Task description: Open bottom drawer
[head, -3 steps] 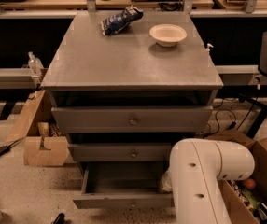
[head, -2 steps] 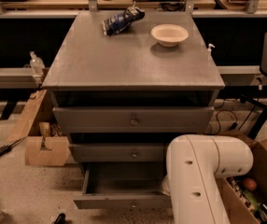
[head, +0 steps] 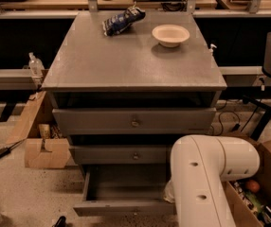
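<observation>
A one-armed mobile robot is pictured at a grey three-drawer metal cabinet (head: 130, 65). Its bulky white arm link (head: 206, 174) fills the lower right of the camera view. Only a pale sliver of the gripper (head: 168, 193) is seen, tucked behind that link. It is closed; whether it is holding anything cannot be told.

The bottom drawer (head: 121, 207), a shallow grey tray with the slimmest front panel of the three, is shown slid out toward the camera, and its bare floor is exposed. Most of its front panel lies just to the left of the gripper, and its right end is hidden behind the arm. Its knob can faintly be made out. The panel's long axis runs left to right across the gripper's line of pull, so any further travel is judged to be straight back toward the camera.

Above the gripper and to its left, the mid-width grey drawer (head: 121, 154) and the tall-fronted grey top drawer (head: 133, 121) are seen shut. Each is marked by a small round knob.

Well above and behind the gripper, a crumpled blue snack packet (head: 122, 20) and a cream round bowl (head: 170, 34) are set apart on the cabinet top. Far to the left, a brown cardboard box (head: 43, 150) rests on the speckled floor.

The opening is judged to be largely done.
</observation>
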### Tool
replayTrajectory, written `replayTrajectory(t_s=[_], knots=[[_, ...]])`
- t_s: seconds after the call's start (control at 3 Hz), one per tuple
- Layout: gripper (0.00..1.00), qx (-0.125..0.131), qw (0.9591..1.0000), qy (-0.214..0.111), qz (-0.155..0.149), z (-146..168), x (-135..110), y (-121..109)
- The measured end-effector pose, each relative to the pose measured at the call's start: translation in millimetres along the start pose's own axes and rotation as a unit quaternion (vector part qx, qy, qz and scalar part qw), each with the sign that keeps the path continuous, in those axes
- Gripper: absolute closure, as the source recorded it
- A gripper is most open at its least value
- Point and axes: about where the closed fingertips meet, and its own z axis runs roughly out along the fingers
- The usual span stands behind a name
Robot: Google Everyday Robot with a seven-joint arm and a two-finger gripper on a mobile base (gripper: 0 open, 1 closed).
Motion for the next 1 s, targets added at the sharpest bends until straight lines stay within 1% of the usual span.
replayTrajectory(t_s=[0.33, 0.67, 1.0], knots=[[1.0, -0.015, 0.9998, -0.002, 0.011, 1, 2, 16], [1.0, -0.015, 0.9998, -0.002, 0.011, -2, 1, 15], [1.0, -0.032, 0.9992, -0.001, 0.025, 0, 6, 41]])
